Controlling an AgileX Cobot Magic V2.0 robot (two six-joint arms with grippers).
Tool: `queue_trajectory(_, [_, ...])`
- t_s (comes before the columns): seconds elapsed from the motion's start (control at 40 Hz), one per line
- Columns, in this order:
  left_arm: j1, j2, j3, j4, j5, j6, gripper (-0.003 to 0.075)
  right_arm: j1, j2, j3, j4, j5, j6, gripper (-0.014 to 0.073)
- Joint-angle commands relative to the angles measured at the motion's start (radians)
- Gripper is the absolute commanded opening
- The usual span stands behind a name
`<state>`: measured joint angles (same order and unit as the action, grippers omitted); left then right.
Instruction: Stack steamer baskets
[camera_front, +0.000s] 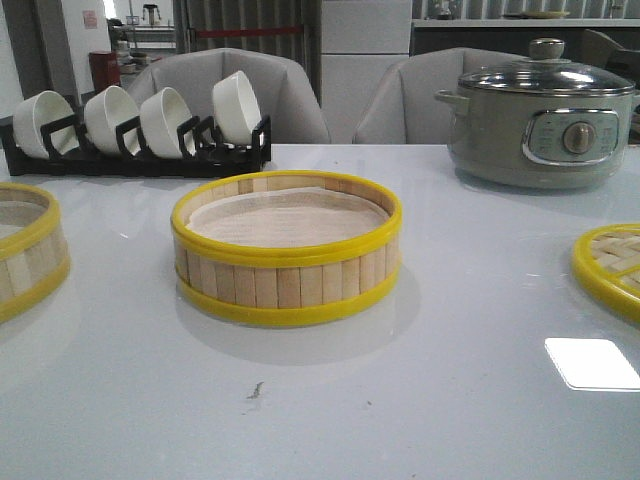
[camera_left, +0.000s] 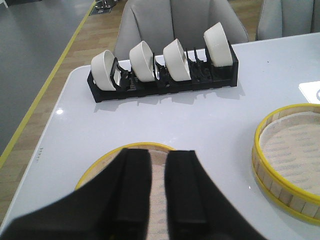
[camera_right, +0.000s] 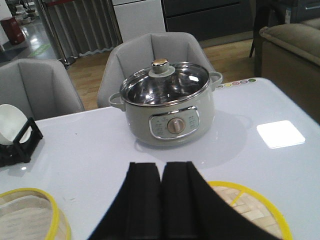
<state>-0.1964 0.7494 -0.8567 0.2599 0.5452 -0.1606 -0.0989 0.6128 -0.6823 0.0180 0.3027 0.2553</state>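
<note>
One steamer basket (camera_front: 285, 250), a ring of pale slats with yellow rims and a pale liner, stands at the table's middle; it also shows in the left wrist view (camera_left: 287, 165) and the right wrist view (camera_right: 30, 215). A second steamer basket (camera_front: 25, 250) sits at the left edge. My left gripper (camera_left: 158, 155) hangs over this second basket (camera_left: 100, 167), its jaws a narrow gap apart with only the liner showing between them. My right gripper (camera_right: 161, 167) is shut and empty, above the table beside the woven lid (camera_right: 250, 205). Neither gripper shows in the front view.
A grey electric pot (camera_front: 540, 120) with a glass lid stands at the back right. A black rack of white bowls (camera_front: 130, 125) lines the back left. The flat woven lid (camera_front: 610, 265) with its yellow rim lies at the right edge. Grey chairs stand behind the table.
</note>
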Motion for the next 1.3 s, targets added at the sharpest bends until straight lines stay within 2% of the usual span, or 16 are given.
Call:
queue_trajectory(0.0, [-0.007,-0.001,-0.036,-0.006,-0.078,-0.012,0.0419,0.0,0.026,-0.039,0.027,-0.024,0.007,0.0268])
queue_trajectory(0.03, [-0.007,0.001,-0.036,-0.012,-0.08,-0.012,0.0463,0.0,0.032,-0.039,0.027,-0.009,0.007,0.0307])
queue_trajectory(0.07, [-0.007,0.017,-0.036,-0.016,-0.078,-0.012,0.0503,0.0,0.038,-0.039,0.026,0.01,0.007,0.0391])
queue_trajectory(0.15, [-0.007,0.042,-0.036,-0.021,-0.065,-0.012,0.0505,0.0,0.041,-0.04,0.026,0.02,0.007,0.0455])
queue_trajectory(0.28, [-0.007,0.107,-0.036,-0.033,-0.041,-0.012,0.0505,0.0,0.041,-0.04,0.021,0.027,0.002,0.0455])
queue_trajectory(0.57, [-0.007,0.299,-0.036,-0.069,-0.052,-0.012,0.0492,0.0,0.118,-0.047,0.012,0.085,-0.114,0.0443])
queue_trajectory(0.93, [-0.007,0.431,-0.036,-0.069,-0.122,-0.012,0.0472,0.0,0.332,-0.239,-0.032,0.201,-0.155,0.0443])
queue_trajectory(1.27, [-0.006,0.623,-0.155,-0.069,-0.114,-0.012,0.0472,0.0,0.4,-0.278,-0.031,0.043,-0.154,0.0443])
